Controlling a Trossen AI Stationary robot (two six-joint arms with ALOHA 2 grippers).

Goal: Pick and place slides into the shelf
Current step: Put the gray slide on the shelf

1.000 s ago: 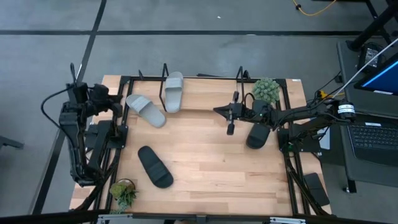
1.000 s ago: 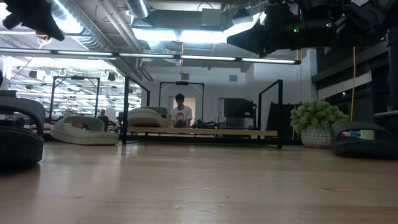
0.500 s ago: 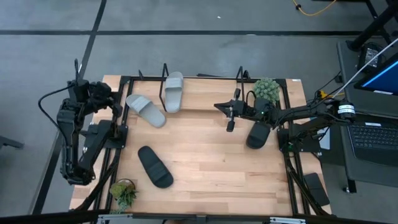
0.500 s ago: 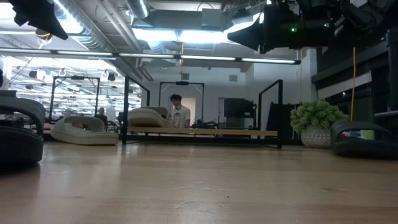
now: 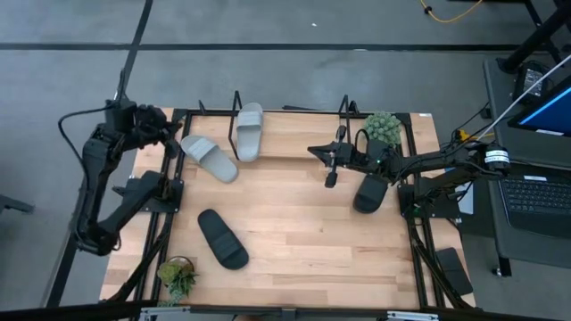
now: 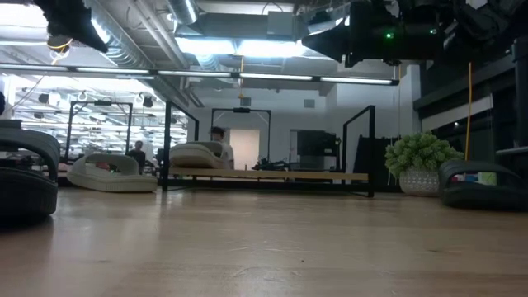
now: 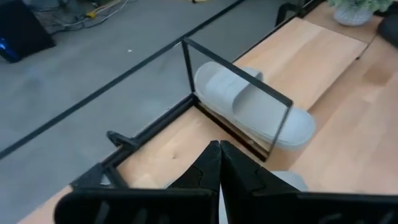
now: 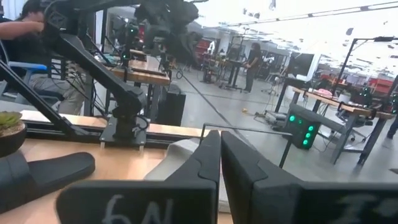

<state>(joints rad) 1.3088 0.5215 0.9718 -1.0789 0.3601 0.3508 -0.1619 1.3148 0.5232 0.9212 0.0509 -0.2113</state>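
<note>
One light grey slide lies on the shelf at its left end loop and also shows in the left wrist view. A second grey slide lies on the table in front of it. One black slide lies near the table's front left. Another black slide lies at the right, under my right arm. My left gripper is shut and empty in the air at the far left corner, next to the second grey slide. My right gripper is shut and empty in the air by the shelf's right end.
A potted plant stands at the far right corner and a smaller one at the near left. A black frame runs around the table. The table's middle is bare wood. People show in the room behind.
My left arm has swung toward the table's far edge and a little to the right, bringing its shut gripper closer to the grey slide on the table. It has rolled somewhat on the way.
</note>
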